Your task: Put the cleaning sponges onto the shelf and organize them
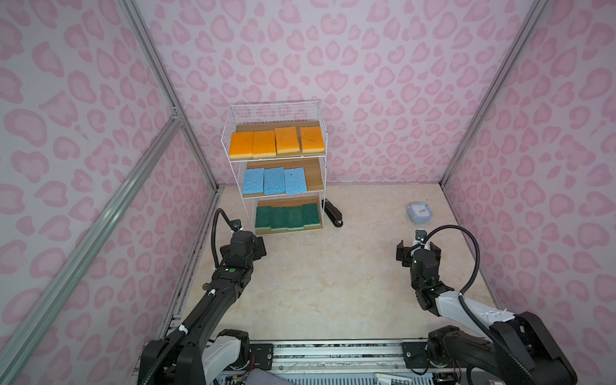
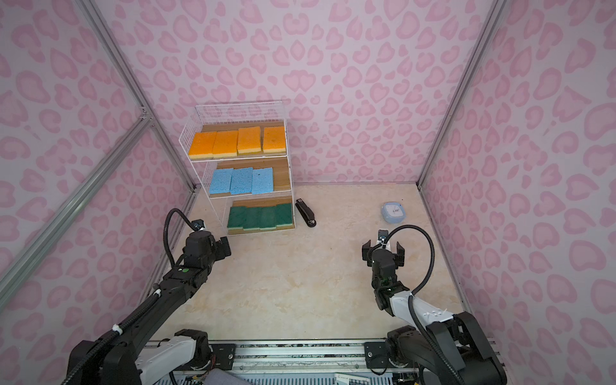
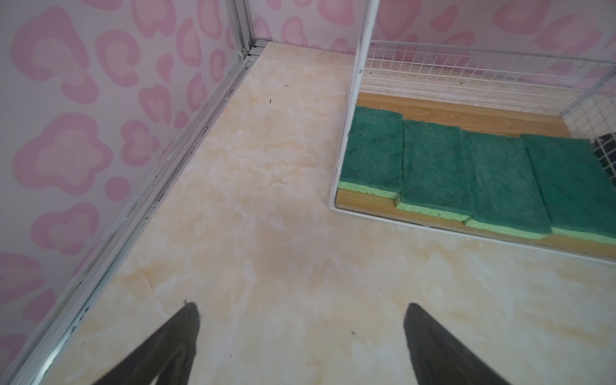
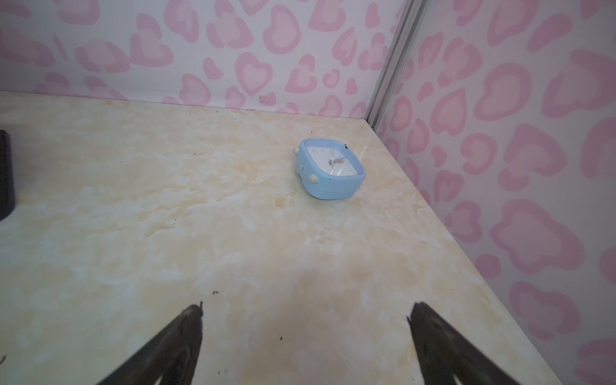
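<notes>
Counted in both top views are four orange sponges (image 1: pixel 264 143), three light blue sponges (image 1: pixel 274 180) and four dark green sponges (image 1: pixel 295 217) on one shelf (image 1: pixel 314 175) at upper centre, plus one black stapler (image 1: pixel 332 214) and one pale-blue clock (image 1: pixel 420 212) to its right.

You will find no readable text here: the dial marks on the pale-blue clock (image 4: pixel 328 173) are blurred, and the pale label on the black stapler (image 2: pixel 305 213) is too small.

a robot lab test booth: pink-patterned wall panels (image 1: pixel 366 50) in aluminium framing (image 1: pixel 157 66), robot arms (image 1: pixel 220 293) mounted on a base rail (image 1: pixel 333 353).
</notes>
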Tool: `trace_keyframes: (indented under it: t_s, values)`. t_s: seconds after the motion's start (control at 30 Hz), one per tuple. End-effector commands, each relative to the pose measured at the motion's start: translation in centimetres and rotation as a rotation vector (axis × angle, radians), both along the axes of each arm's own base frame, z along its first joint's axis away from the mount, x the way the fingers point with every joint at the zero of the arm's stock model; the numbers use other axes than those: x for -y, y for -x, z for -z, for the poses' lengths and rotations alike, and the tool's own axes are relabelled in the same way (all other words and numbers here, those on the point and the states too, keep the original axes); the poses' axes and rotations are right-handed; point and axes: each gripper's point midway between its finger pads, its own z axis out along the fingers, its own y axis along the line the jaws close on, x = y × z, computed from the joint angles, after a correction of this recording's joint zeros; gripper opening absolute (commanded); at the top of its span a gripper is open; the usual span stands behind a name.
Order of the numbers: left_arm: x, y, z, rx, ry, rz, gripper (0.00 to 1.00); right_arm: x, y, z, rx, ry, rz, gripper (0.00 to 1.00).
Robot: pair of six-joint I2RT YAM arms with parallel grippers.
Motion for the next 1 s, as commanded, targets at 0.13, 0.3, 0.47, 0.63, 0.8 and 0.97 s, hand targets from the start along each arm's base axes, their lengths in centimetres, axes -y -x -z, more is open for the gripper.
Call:
trace_keyframes:
  t_s: [0.13, 0.3, 0.47, 0.63, 0.8, 0.97]
  values:
    - [-0.6, -4.1, 1.0, 0.063, -0.024, 0.047, 0.97, 2.8, -2.0, -1.5, 0.093, 0.044, 0.154, 0.98]
    - [-0.9, -5.4, 0.8, 0.134, -0.033, 0.057, 0.97, 3.5, -1.8, -1.8, 0.128, 0.033, 0.165, 0.98]
    - [-1.0, -6.8, 1.0, 0.168, -0.070, 0.075, 0.97, 4.6, -2.2, -0.6, 0.144, -0.002, 0.192, 0.98]
    - [-1.7, -6.6, 1.8, 0.215, -0.073, 0.047, 0.98, 4.0, -1.7, -0.4, 0.167, -0.005, 0.138, 0.98]
    - [-1.8, -4.5, 1.2, 0.325, -0.072, 0.042, 0.98, 2.6, -0.5, -0.2, 0.249, -0.001, 0.027, 0.98]
    - [0.0, -3.4, 1.4, 0.387, -0.077, 0.149, 0.97, 2.0, -0.1, -0.3, 0.246, 0.005, -0.007, 0.98]
